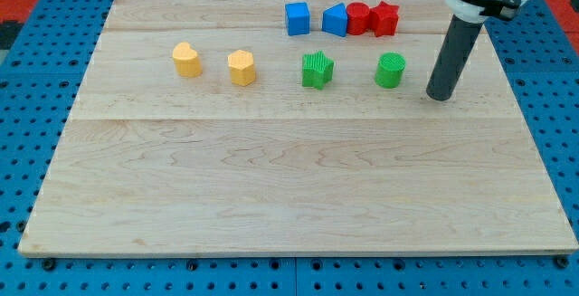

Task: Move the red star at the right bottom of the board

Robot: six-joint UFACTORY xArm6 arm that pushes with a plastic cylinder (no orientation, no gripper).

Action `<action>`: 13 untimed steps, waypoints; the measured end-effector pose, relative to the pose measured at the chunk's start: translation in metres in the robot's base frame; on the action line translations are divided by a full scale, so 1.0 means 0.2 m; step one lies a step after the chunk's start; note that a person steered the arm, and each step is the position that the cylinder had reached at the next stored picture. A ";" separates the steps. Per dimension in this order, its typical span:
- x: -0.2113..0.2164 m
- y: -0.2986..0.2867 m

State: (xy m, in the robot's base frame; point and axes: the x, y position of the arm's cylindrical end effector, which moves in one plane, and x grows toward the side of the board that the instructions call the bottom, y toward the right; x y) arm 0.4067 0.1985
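Pale wooden table [289, 178] lies on a blue pegboard [27, 79]. No grasping hand shows, so its state cannot be told; the arm ends in a dark rod whose tip [439, 96] rests on the wood. Just to the tip's left sits the green cylinder [390, 71], farther left the green star [317, 70]. The red star [385, 18] lies up-left of the tip, touching a red block [359, 18].

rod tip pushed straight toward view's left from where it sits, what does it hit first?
Likely the green round block, just left of my tip. The tip sits slightly lower in the view, so it might only graze it; the green star comes next.
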 end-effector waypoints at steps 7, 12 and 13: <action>-0.25 0.39; -0.45 0.43; -0.48 0.43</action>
State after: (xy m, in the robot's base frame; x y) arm 0.3106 0.2843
